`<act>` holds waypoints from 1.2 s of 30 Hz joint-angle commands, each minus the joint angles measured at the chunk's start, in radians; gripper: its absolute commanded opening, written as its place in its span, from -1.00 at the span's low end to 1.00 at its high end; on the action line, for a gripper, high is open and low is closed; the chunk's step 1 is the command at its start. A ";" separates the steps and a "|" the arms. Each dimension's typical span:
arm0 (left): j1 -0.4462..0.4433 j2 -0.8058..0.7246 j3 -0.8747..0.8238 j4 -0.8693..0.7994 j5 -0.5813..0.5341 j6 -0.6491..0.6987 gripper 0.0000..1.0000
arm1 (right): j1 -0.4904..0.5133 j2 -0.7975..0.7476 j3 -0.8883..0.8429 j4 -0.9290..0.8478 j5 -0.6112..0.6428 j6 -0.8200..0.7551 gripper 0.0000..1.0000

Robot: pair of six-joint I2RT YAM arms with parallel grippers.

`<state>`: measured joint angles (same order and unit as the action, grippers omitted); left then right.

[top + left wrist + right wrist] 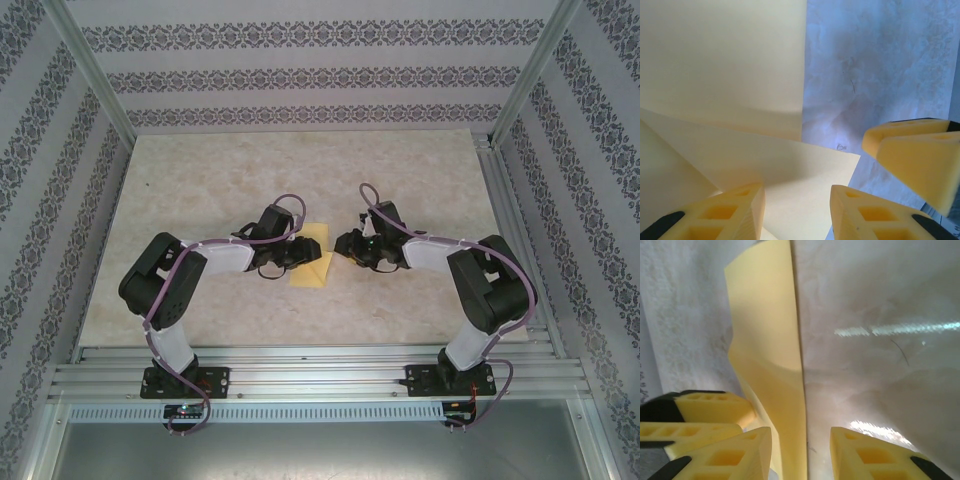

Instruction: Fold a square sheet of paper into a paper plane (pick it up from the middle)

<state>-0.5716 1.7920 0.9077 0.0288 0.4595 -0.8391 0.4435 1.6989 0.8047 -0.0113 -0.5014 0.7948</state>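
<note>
The square sheet of paper [312, 271], plain yellow and partly folded, lies at the middle of the table between both grippers. In the left wrist view the paper [725, 75] shows overlapping layers with a slanted edge. My left gripper [797, 200] stands over a corner of it, jaws apart, with the sheet lying loose between the yellow fingers [735, 212]. My left gripper [298, 254] hovers over the sheet. In the right wrist view the paper [767, 325] curls upward as a tall flap. My right gripper [801, 440] is open at its right edge, and my right gripper [346, 245] sits just right of the sheet.
The pale marble-patterned tabletop [300, 170] lies bare behind the arms. Patterned walls and metal frame posts [95, 75] enclose it on three sides. A metal rail [320, 375] at the near edge carries both arm bases. The two grippers are very close to each other.
</note>
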 commanded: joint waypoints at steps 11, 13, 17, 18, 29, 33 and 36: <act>-0.001 0.000 -0.011 -0.020 -0.019 0.016 -0.24 | 0.055 0.080 0.109 -0.012 -0.028 -0.092 -0.43; -0.001 -0.002 -0.010 -0.021 -0.017 0.017 -0.25 | 0.055 0.088 0.114 -0.020 -0.025 -0.100 -0.52; -0.002 -0.009 -0.008 -0.026 -0.015 0.018 -0.25 | 0.055 0.102 0.126 -0.031 -0.014 -0.124 -0.70; -0.001 -0.010 -0.008 -0.028 -0.014 0.018 -0.25 | 0.055 0.106 0.128 -0.030 -0.014 -0.131 -0.74; -0.001 -0.037 0.007 -0.026 0.037 0.020 -0.26 | 0.060 0.146 0.170 -0.044 -0.002 -0.218 -0.81; -0.001 -0.054 0.005 -0.021 0.056 0.024 -0.25 | 0.060 0.166 0.187 -0.047 -0.016 -0.224 -0.81; -0.001 -0.045 0.011 -0.028 0.052 0.027 -0.25 | 0.061 0.174 0.194 -0.047 -0.024 -0.227 -0.79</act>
<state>-0.5716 1.7649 0.9077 0.0074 0.4931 -0.8387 0.4911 1.8557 0.9726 -0.0601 -0.5175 0.5987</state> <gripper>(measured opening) 0.374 0.101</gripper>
